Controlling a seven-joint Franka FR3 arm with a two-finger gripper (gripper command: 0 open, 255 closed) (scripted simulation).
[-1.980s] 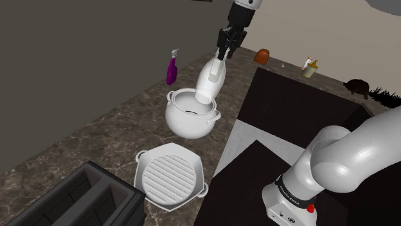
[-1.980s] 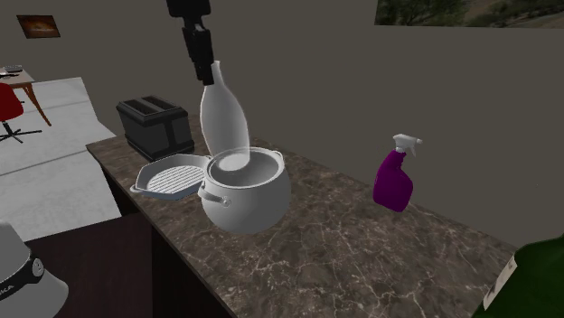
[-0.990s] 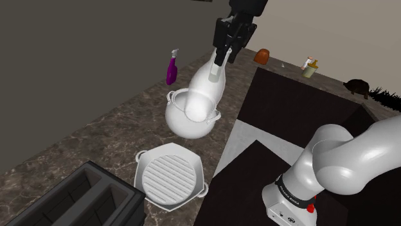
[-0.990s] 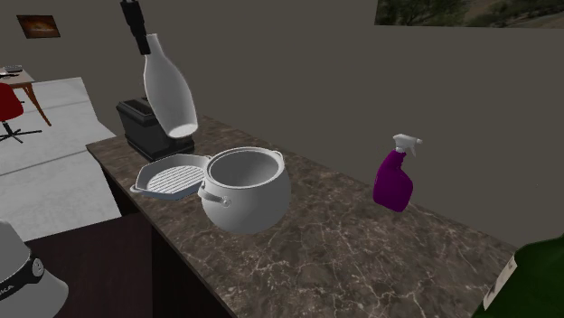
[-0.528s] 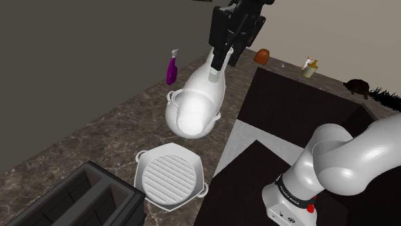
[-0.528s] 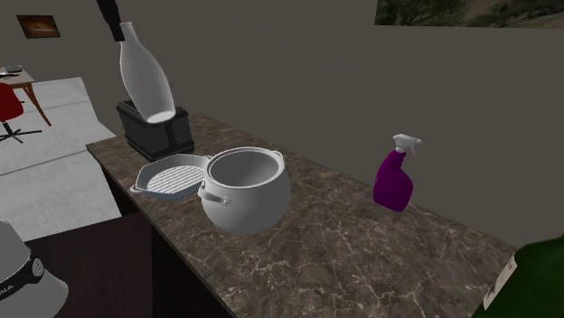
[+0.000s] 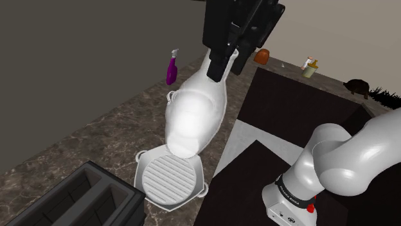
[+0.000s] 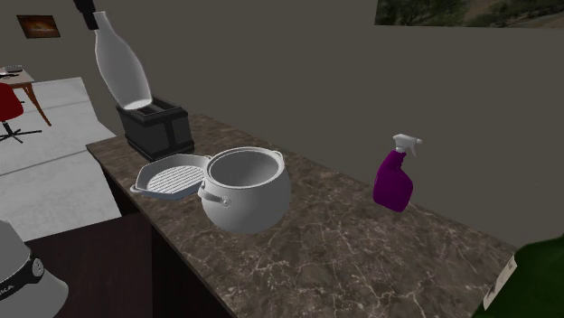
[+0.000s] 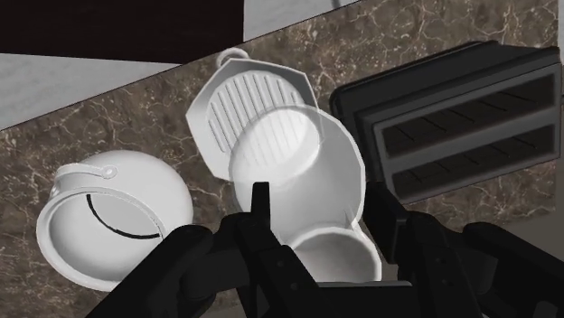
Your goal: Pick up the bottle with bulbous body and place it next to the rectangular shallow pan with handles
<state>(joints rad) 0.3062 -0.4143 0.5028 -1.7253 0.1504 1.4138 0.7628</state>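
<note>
My black gripper [image 7: 222,64] is shut on the neck of a white bottle with a bulbous body [image 7: 193,115], which hangs tilted high above the counter. From the second exterior view the bottle [image 8: 122,68] hangs under the gripper [image 8: 88,14], over the black toaster [image 8: 155,126]. Along the gripper [image 9: 316,212], the bottle's round base [image 9: 294,172] overlaps the edge of the white ridged shallow pan with handles [image 9: 244,108]. The pan [image 7: 170,183] lies flat on the marble counter [image 8: 343,244], between toaster and pot.
A round white pot [image 8: 244,190] stands beside the pan [image 8: 172,181], seen also as the pot [image 9: 113,217] off the gripper's side. The toaster [image 7: 77,199] sits at the counter's end. A purple spray bottle [image 8: 395,176] stands farther along the counter.
The gripper has carried the bottle away from above the pot, up and over the pan toward the toaster. Pot, pan and toaster have not moved.
</note>
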